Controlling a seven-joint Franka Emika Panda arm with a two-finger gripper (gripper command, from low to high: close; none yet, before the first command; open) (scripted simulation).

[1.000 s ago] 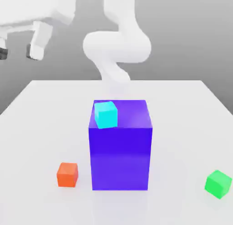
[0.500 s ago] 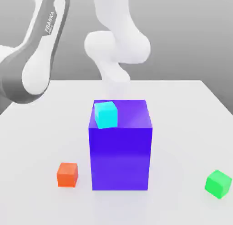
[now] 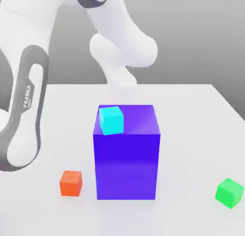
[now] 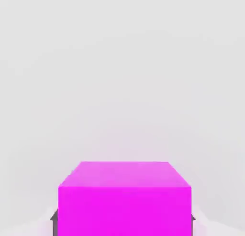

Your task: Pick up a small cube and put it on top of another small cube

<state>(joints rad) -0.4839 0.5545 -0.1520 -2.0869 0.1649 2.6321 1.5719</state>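
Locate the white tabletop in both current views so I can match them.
Exterior view: white tabletop spreads under and around the big blue block, with the orange cube and green cube on it.
Hand view: pale backdrop behind the magenta cube, likely the tabletop.
Shared landmark: the robot itself; its arm in the exterior view, its claw gripping the magenta cube in the hand view.

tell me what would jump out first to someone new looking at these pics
Probably the big blue-violet block mid-table in the exterior view, with a small cyan cube on its top. Next, the magenta cube between the gripper's fingers in the hand view, and the small orange-red cube and green cube on either side of the block.
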